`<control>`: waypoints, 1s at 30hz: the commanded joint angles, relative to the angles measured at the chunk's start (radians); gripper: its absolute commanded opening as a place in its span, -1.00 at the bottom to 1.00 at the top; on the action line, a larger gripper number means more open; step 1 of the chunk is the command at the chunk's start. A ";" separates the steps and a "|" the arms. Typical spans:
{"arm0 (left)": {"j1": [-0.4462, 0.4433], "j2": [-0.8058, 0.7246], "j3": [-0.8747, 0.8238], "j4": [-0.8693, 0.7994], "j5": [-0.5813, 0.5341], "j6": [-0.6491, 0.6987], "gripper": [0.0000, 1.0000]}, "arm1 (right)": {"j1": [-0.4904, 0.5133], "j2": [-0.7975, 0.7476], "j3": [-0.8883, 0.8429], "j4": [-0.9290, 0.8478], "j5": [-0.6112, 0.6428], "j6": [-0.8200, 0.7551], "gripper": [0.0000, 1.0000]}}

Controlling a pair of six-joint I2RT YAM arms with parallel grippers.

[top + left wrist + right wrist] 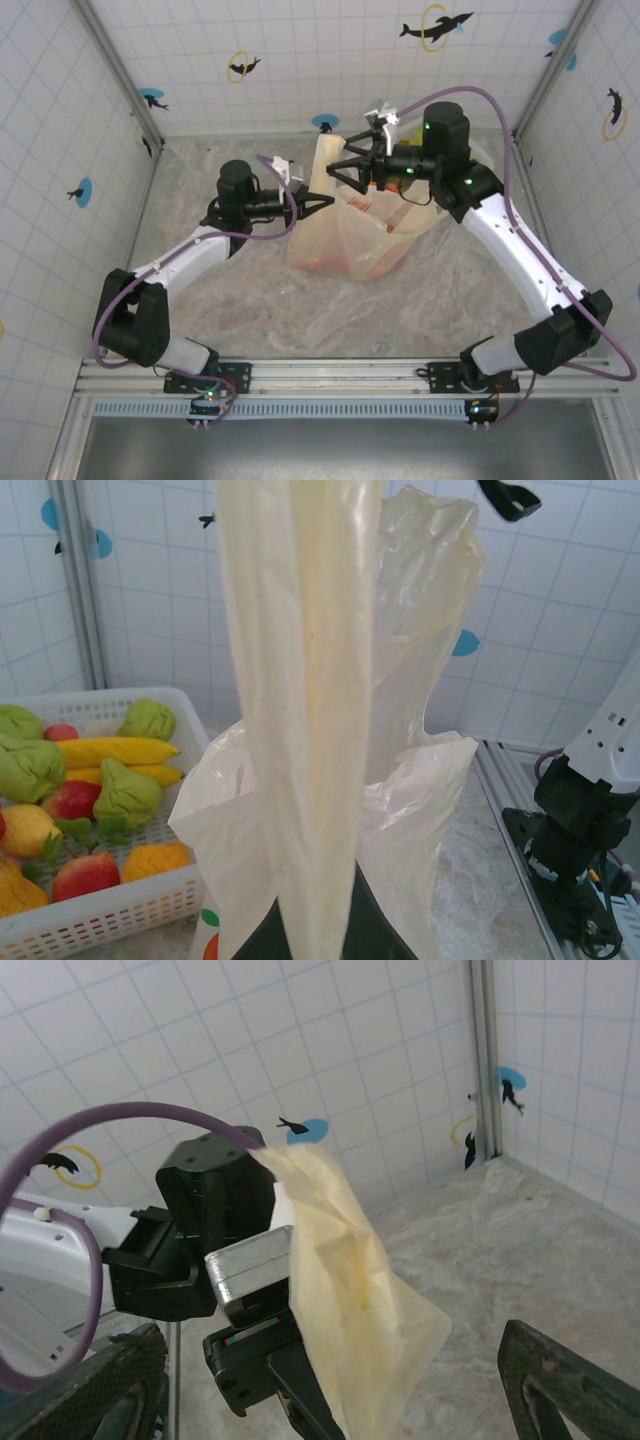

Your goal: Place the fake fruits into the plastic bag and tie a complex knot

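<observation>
**Ana:** So, what does the bag [350,235] look like?

**Ben:** Thin, cream-yellow and see-through. It slumps on the table [250,310] between the left gripper [322,201] and the right gripper [340,170]. Reddish shapes show through the film, but I can't tell whether they are fruit or print. One handle [310,730] is drawn into a tight strip rising straight out of the left gripper.

**Ana:** How does the left gripper stand?

**Ben:** Its fingers are together, clamped on that handle.

**Ana:** And the right one?

**Ben:** Its fingers [570,1380] are spread wide and grip nothing. It faces the left gripper from just beside it, with the stretched handle in front of its gap. I can't tell whether it touches the handle.

**Ana:** Any fruit outside the bag?

**Ben:** Yes, toy fruits [110,750] lie in a white basket [110,905] on the far side of the bag, right beside it.
</observation>
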 commanded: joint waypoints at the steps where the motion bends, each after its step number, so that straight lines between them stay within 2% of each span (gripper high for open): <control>1: -0.004 -0.031 0.005 0.024 0.014 0.003 -1.00 | 0.035 0.051 0.023 0.053 0.017 0.013 0.63; 3: -0.005 -0.032 0.005 0.022 0.003 0.003 -1.00 | 0.059 0.077 0.039 0.073 0.010 0.039 0.44; 7: -0.005 -0.046 0.011 0.037 -0.033 -0.029 -1.00 | 0.084 0.095 0.014 0.104 0.025 0.104 -0.12; 13: -0.011 -0.092 -0.010 -0.009 -0.195 0.016 -1.00 | 0.120 0.055 -0.004 0.134 0.193 0.129 -0.99; 17: -0.014 -0.108 -0.034 -0.028 -0.312 0.025 -1.00 | 0.178 0.067 0.078 -0.009 0.379 0.067 -1.00; 24: -0.019 -0.143 -0.089 -0.031 -0.483 0.037 -1.00 | 0.241 0.117 0.195 -0.161 0.720 0.056 -1.00; 26: -0.019 -0.146 -0.095 -0.035 -0.499 0.040 -1.00 | 0.241 0.129 0.231 -0.202 0.723 0.046 -1.00; 30: -0.018 -0.141 -0.093 -0.047 -0.479 0.042 -1.00 | 0.192 0.109 0.278 -0.235 0.542 0.043 -0.45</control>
